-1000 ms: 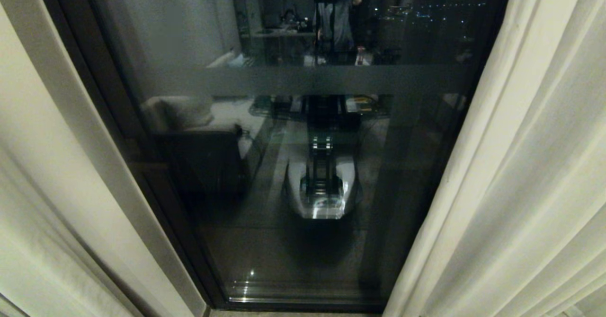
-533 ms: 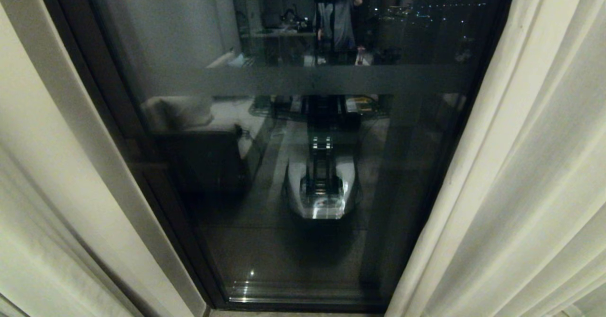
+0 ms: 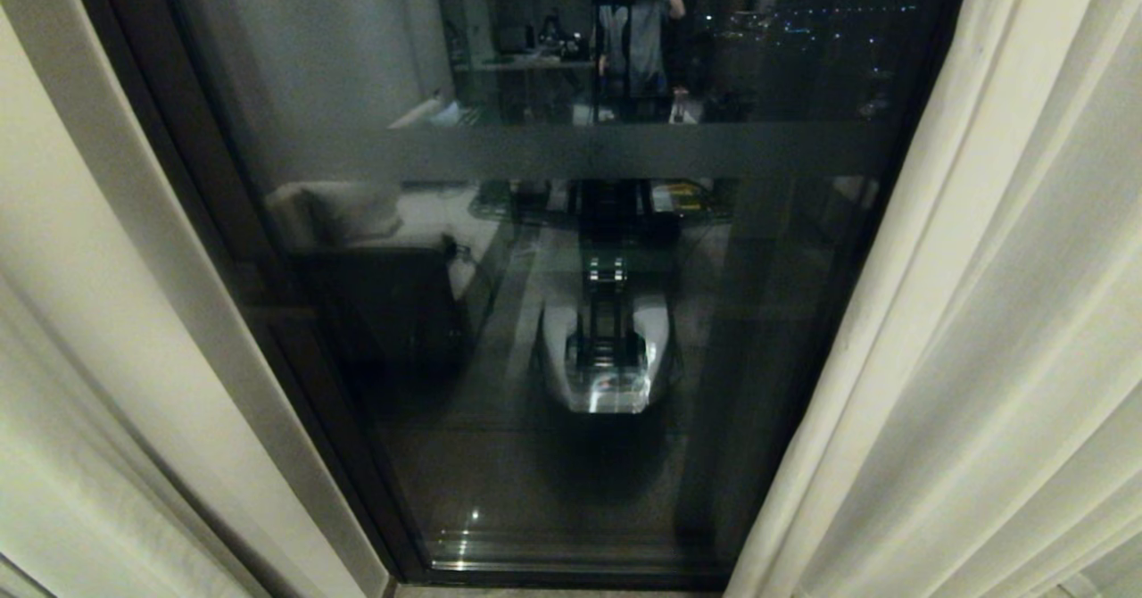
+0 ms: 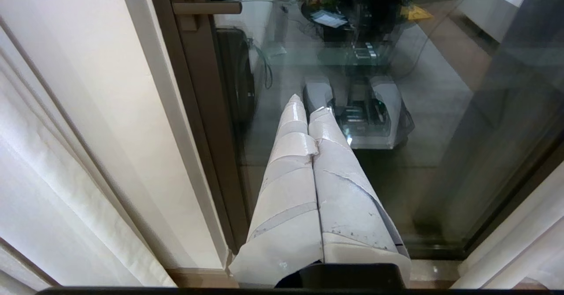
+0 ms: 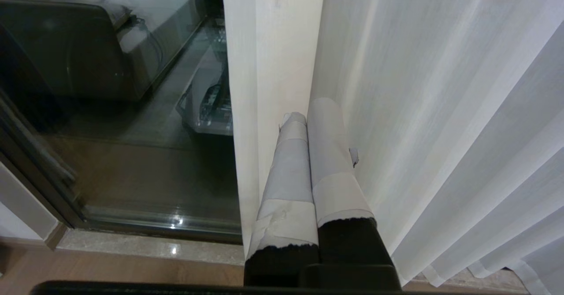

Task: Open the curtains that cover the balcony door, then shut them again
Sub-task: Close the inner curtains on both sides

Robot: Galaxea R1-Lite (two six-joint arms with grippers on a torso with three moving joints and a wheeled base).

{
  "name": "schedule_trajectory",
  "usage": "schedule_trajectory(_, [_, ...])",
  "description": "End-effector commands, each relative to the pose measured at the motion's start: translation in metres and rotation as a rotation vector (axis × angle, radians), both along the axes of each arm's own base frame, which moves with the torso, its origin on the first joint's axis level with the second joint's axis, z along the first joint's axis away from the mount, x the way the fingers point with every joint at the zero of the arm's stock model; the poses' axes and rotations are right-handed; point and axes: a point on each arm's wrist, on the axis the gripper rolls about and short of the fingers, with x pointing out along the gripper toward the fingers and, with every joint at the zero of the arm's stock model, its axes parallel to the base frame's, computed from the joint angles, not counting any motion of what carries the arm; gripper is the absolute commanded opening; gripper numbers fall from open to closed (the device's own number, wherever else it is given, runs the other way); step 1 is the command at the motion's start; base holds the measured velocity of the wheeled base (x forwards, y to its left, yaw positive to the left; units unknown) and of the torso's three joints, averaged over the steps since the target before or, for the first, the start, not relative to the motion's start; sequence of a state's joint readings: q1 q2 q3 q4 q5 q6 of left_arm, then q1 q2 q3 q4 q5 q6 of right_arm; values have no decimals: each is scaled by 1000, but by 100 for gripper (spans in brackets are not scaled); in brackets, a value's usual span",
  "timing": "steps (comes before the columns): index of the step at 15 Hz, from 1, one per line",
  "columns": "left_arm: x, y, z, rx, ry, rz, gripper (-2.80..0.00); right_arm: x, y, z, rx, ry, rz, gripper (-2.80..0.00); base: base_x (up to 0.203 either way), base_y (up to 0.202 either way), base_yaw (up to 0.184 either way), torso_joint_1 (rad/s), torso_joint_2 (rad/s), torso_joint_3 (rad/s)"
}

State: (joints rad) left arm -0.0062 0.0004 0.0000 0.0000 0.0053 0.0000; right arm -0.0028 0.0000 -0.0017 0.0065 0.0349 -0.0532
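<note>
Curtains (image 3: 981, 312) hang parted as before; only the reflected person (image 3: 638, 27) shifted.

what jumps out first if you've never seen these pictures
The dark balcony door fills the middle of the head view, bare between cream curtains drawn to both sides. A frosted band crosses its glass, which mirrors the robot's base and a person standing behind. Each wrist view shows a shut taped end effector: the left before the glass, the right against the curtain.
</note>
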Motion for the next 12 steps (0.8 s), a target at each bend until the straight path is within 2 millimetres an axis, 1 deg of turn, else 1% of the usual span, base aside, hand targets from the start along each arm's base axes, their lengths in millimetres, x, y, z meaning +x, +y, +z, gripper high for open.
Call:
schedule_trajectory(1, [0, 0, 0, 0, 0, 1, -280, 0, 0, 0, 0, 0, 0, -280, 0, 0, 0, 0, 0, 0])
schedule_trajectory(8, [0, 0, 0, 0, 0, -1, -280, 0, 0, 0, 0, 0, 0, -280, 0, 0, 0, 0, 0, 0])
schedule_trajectory(10, [0, 0, 0, 0, 0, -1, -280, 0, 0, 0, 0, 0, 0, -280, -7, 70, 7, 2, 3, 4])
schedule_trajectory(12, [0, 0, 0, 0, 0, -1, -280, 0, 0, 0, 0, 0, 0, -280, -1, 161, 2, 3, 6, 4])
